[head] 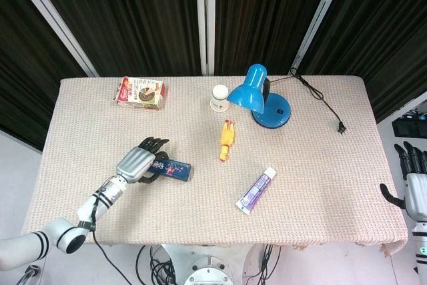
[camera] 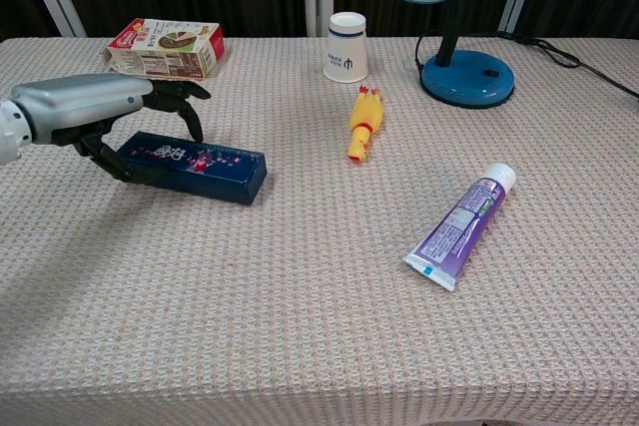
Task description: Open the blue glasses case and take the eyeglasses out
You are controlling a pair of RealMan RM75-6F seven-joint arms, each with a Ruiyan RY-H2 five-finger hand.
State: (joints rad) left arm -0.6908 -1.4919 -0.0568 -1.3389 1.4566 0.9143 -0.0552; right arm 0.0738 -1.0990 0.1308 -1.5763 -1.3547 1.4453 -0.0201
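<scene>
The blue glasses case (head: 172, 171) (camera: 200, 169) lies closed and flat on the left part of the table, a long dark-blue box with printed lettering. My left hand (head: 137, 161) (camera: 88, 107) arches over its left end. The thumb sits low against the near side and the fingers (camera: 185, 107) hang over the lid and far edge, spread apart. No firm grip shows. My right hand (head: 412, 181) hangs off the table's right edge, fingers apart and holding nothing. No eyeglasses are visible.
A snack box (head: 140, 93) (camera: 165, 47) lies at the back left. A white cup (head: 219, 97) (camera: 346, 47) and a blue desk lamp (head: 260, 95) (camera: 467, 77) stand at the back, with a yellow rubber chicken (head: 227, 140) (camera: 363, 124) and a purple tube (head: 256, 190) (camera: 461, 226) nearby.
</scene>
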